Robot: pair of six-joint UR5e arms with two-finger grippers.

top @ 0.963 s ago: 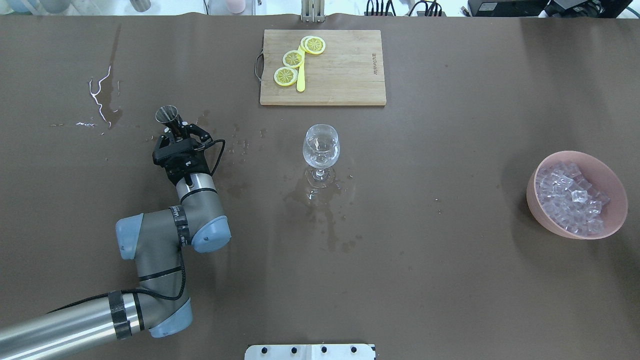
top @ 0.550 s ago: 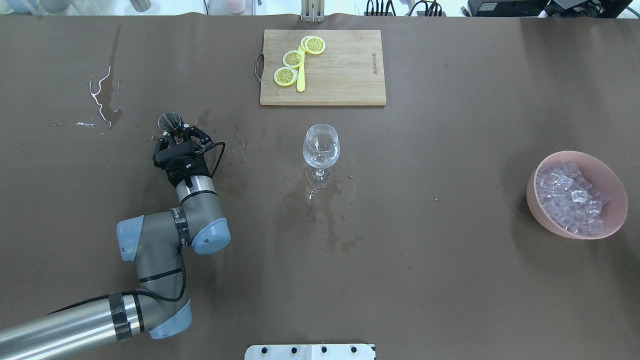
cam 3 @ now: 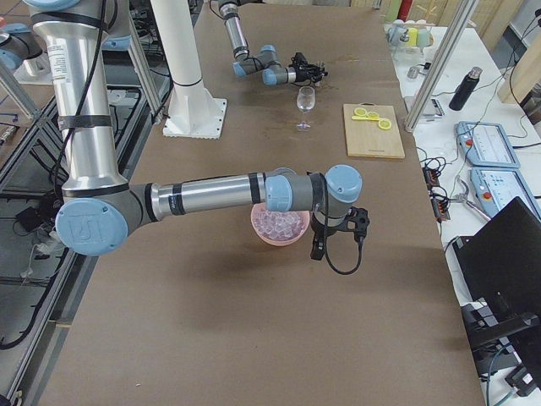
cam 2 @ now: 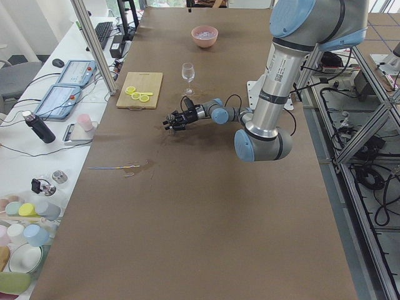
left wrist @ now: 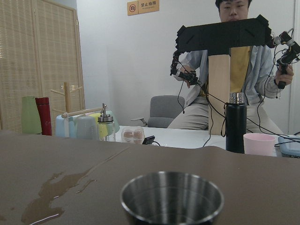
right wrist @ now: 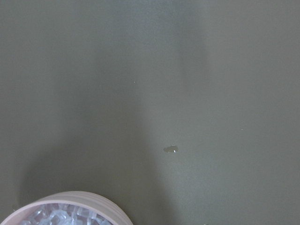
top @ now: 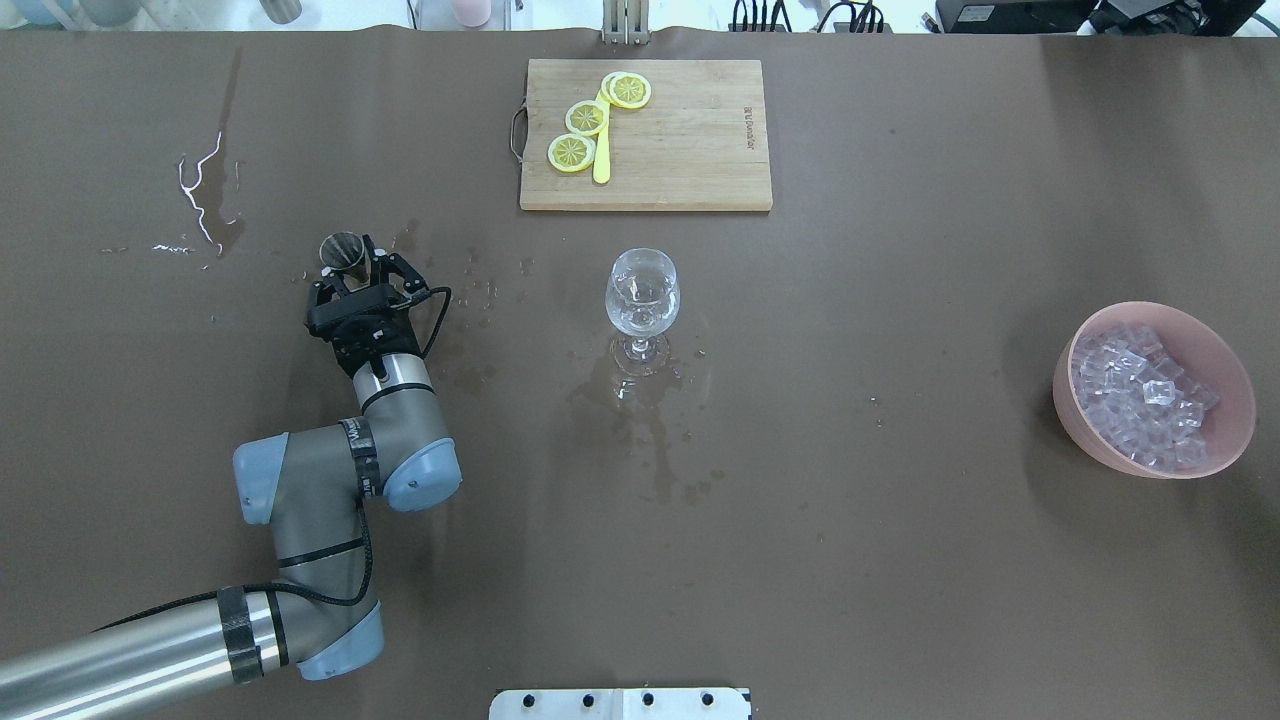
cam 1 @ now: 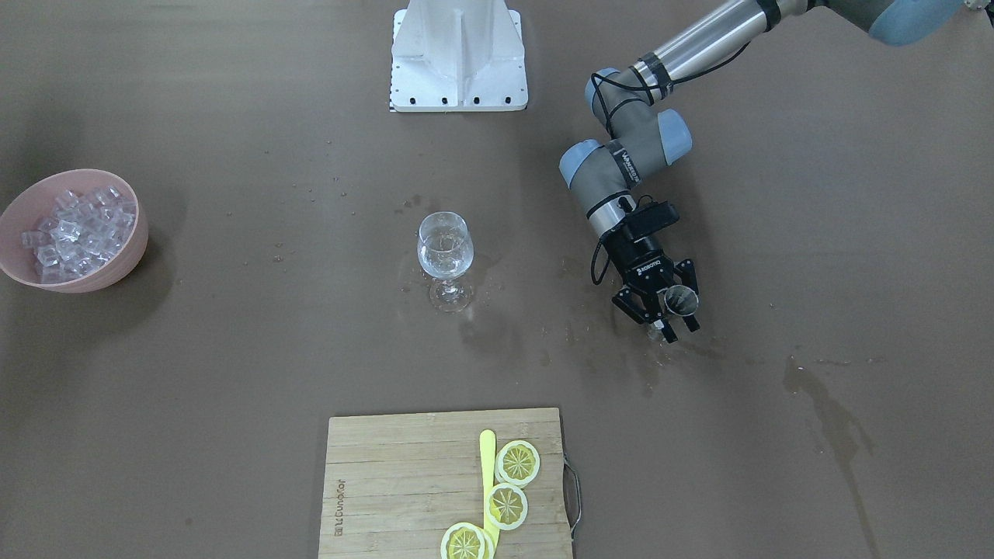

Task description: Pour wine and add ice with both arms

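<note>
My left gripper [top: 357, 272] is opening around a small metal cup [top: 341, 250], standing upright on the table, left of the wine glass [top: 642, 290]. The cup also shows in the front view [cam 1: 682, 298] and fills the bottom of the left wrist view [left wrist: 171, 197]; it looks empty. The glass [cam 1: 445, 250] stands mid-table with a little clear wine in its bowl. The ice [top: 1142, 392] fills a pink bowl [top: 1235, 400] at the far right. My right gripper [cam 3: 318, 248] shows only in the two side views, by the bowl; it is open.
A wooden cutting board [top: 690, 140] with lemon slices [top: 587, 118] and a yellow knife lies behind the glass. Wet patches [top: 650, 430] spread in front of the glass, and a spill [top: 200, 190] lies at the far left. The white base block [cam 1: 458, 54] is at the robot's edge.
My left gripper has barely moved, but it has opened a little around the metal cup. The glass and bowl have not moved.
</note>
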